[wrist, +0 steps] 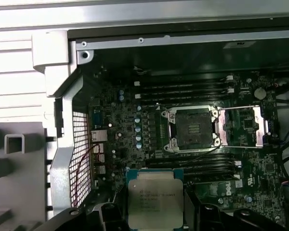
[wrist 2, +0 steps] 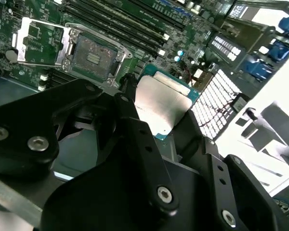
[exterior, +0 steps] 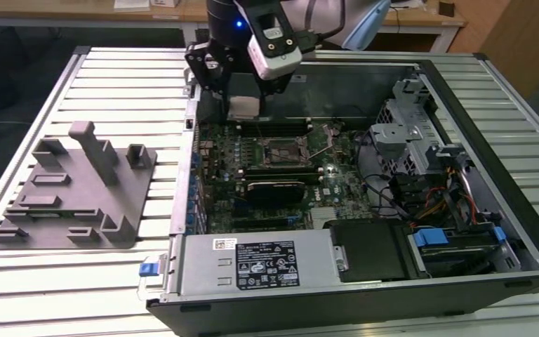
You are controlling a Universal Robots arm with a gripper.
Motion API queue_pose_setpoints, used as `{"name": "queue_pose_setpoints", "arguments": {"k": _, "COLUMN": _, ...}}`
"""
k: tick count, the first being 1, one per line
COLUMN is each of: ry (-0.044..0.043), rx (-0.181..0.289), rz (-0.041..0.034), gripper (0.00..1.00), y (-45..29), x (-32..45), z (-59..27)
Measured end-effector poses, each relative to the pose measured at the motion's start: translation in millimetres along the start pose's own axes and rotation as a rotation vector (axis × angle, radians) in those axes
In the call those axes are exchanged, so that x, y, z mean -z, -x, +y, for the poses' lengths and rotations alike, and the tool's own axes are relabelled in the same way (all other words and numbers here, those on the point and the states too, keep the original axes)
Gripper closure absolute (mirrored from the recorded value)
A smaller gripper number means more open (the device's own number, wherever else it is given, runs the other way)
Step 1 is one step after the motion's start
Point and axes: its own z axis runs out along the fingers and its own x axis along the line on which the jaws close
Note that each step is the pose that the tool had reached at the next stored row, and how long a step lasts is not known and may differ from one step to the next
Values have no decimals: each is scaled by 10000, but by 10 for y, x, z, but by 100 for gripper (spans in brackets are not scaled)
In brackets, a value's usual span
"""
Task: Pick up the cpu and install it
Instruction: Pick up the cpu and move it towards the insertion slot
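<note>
The end effector point(wrist 2: 156, 108) is pinching the cpu point(wrist: 155, 202), one black finger point(wrist 2: 127, 110) against each of two opposite edges. The chip lies flat in the grip with its silvery metal top facing up. Both wrist views show its pale green rim around the metal.

In the exterior view the cpu point(exterior: 243, 107) hangs over the rear part of the motherboard point(exterior: 215, 151), inside the open computer case point(exterior: 476, 105). It sits at about 11 o'clock from the socket point(exterior: 279, 151) and is clear of it, not seated. It is roughly above the row of long memory slots point(exterior: 274, 128).

The socket point(wrist: 191, 129) holds no chip, and its contact field is exposed inside the silvery metal frame. Its metal cover plate point(wrist: 243, 126) is swung open and lies flat beside the frame. The same open plate point(wrist 2: 38, 41) shows in the second wrist view next to the bare socket point(wrist 2: 93, 57).

The case lies on its side on a white slatted table point(exterior: 110, 77). A grey moulded holder point(exterior: 73, 189) with upright posts rests on the table at about 9 o'clock from the case, just beside its wall. The power supply point(exterior: 255, 263), carrying a black label, fills the case corner at about 6 o'clock from the socket. Drive bays and bundled cables point(exterior: 420, 182) lie at about 3 o'clock.
</note>
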Motion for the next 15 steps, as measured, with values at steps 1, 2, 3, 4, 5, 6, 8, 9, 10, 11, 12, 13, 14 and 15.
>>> {"name": "queue_pose_setpoints", "arguments": {"k": 1, "ry": 1, "rx": 0, "rz": 0, "gripper": 45, "y": 14, "x": -4, "z": 7}}
{"name": "queue_pose_setpoints", "arguments": {"k": 2, "ry": 1, "rx": 0, "rz": 0, "gripper": 45, "y": 28, "x": -7, "z": 12}}
{"name": "queue_pose_setpoints", "arguments": {"k": 3, "ry": 1, "rx": 0, "rz": -1, "gripper": 45, "y": 41, "x": -10, "z": 17}}
{"name": "queue_pose_setpoints", "arguments": {"k": 4, "ry": 0, "rx": 0, "rz": 0, "gripper": 45, "y": 54, "x": -12, "z": 22}}
{"name": "queue_pose_setpoints", "arguments": {"k": 5, "ry": -1, "rx": 1, "rz": 0, "gripper": 45, "y": 64, "x": -15, "z": 27}}
{"name": "queue_pose_setpoints", "arguments": {"k": 6, "ry": -1, "rx": 0, "rz": 0, "gripper": 45, "y": 73, "x": -17, "z": 30}}
{"name": "queue_pose_setpoints", "arguments": {"k": 8, "ry": -2, "rx": 0, "rz": 0, "gripper": 45, "y": 89, "x": -19, "z": 34}}
{"name": "queue_pose_setpoints", "arguments": {"k": 9, "ry": -1, "rx": 0, "rz": -1, "gripper": 45, "y": 96, "x": -21, "z": 35}}
{"name": "queue_pose_setpoints", "arguments": {"k": 10, "ry": -2, "rx": 0, "rz": -1, "gripper": 45, "y": 105, "x": -23, "z": 37}}
{"name": "queue_pose_setpoints", "arguments": {"k": 11, "ry": -1, "rx": 0, "rz": -2, "gripper": 45, "y": 117, "x": -25, "z": 38}}
{"name": "queue_pose_setpoints", "arguments": {"k": 12, "ry": -1, "rx": 1, "rz": -2, "gripper": 45, "y": 131, "x": -28, "z": 40}}
{"name": "queue_pose_setpoints", "arguments": {"k": 13, "ry": -1, "rx": 2, "rz": -3, "gripper": 45, "y": 148, "x": -32, "z": 43}}
{"name": "queue_pose_setpoints", "arguments": {"k": 14, "ry": -1, "rx": 4, "rz": -4, "gripper": 45, "y": 167, "x": -36, "z": 46}}
{"name": "queue_pose_setpoints", "arguments": {"k": 15, "ry": -1, "rx": 10, "rz": -5, "gripper": 45, "y": 188, "x": -41, "z": 49}}
